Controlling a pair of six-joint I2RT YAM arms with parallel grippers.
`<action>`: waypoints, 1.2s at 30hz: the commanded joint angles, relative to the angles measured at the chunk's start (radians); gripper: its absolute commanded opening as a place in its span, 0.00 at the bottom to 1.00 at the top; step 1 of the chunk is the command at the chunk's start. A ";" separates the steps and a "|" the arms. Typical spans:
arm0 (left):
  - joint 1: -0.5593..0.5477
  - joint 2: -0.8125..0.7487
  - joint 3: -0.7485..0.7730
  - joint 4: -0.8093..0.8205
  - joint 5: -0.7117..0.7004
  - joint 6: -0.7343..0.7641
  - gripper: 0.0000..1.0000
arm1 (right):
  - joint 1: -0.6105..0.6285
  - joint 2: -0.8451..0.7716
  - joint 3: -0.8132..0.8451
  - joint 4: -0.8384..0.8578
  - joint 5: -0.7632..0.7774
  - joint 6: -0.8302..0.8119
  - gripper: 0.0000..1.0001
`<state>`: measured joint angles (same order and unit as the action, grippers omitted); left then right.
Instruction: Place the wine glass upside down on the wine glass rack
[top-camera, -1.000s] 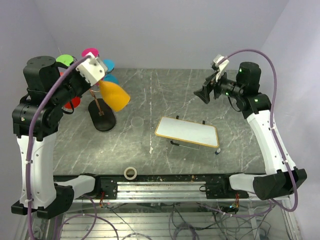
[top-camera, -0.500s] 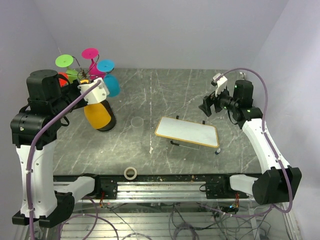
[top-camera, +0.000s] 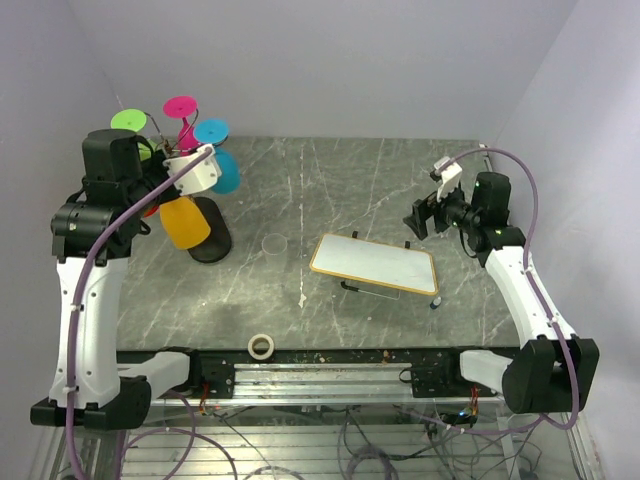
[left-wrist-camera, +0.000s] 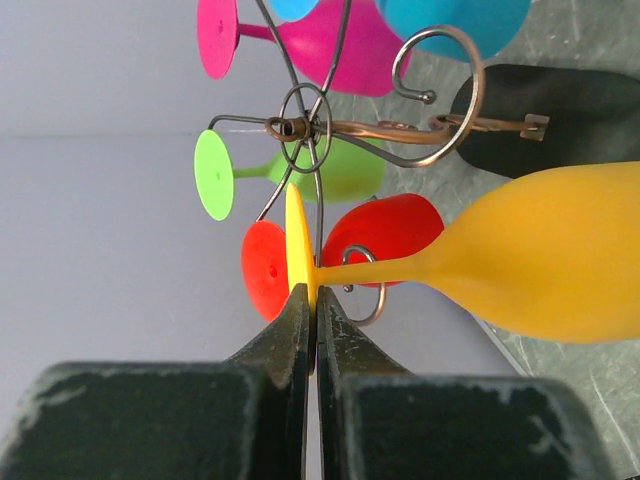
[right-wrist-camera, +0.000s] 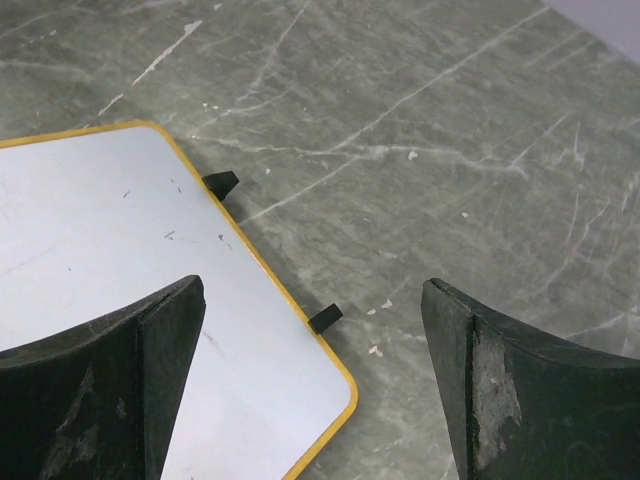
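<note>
Two tools: the left tool (left-wrist-camera: 310, 300) is pressed almost together, pinching the thin edge of the yellow wine glass's foot (left-wrist-camera: 296, 235). The right tool (right-wrist-camera: 312, 310) is spread wide, holds nothing, and hovers over a corner of the yellow-edged tray (right-wrist-camera: 120, 260).
Near edge: a tape roll (top-camera: 261, 346) lies well apart from the work.
Wine glass (left-wrist-camera: 540, 250): off the surface, carried at the rack's near left side.
Long axis: the stem (left-wrist-camera: 400, 270) runs parallel to the rack's upright, foot at the tool and bowl toward the black base (left-wrist-camera: 570, 95), so it looks inverted.
Wine glass rack (left-wrist-camera: 380, 127): just beyond the left tool. A scroll curl (left-wrist-camera: 382, 298) overlaps the stem, but I cannot tell whether the stem is seated in it.
Nearer arm: the left, by far.
Beyond: the red glass (left-wrist-camera: 385, 225) hangs just behind the yellow foot.
Changed: a second ago the bowl slanted out toward mid-surface; now it has swung in under the tool. The right arm has come down and toward the near edge.
</note>
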<state>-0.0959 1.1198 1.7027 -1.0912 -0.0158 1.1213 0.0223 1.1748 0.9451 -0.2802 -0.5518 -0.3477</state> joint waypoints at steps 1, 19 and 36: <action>0.007 0.019 -0.015 0.107 -0.091 -0.014 0.07 | -0.022 -0.007 -0.016 0.032 -0.038 0.010 0.89; 0.007 0.071 -0.148 0.287 -0.255 -0.013 0.07 | -0.027 0.011 -0.027 0.025 -0.079 -0.008 0.99; 0.007 0.044 -0.215 0.310 -0.351 -0.021 0.07 | -0.028 0.012 -0.039 0.027 -0.077 -0.024 1.00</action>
<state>-0.0948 1.1942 1.4906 -0.8162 -0.3157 1.1069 0.0010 1.1866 0.9211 -0.2737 -0.6212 -0.3576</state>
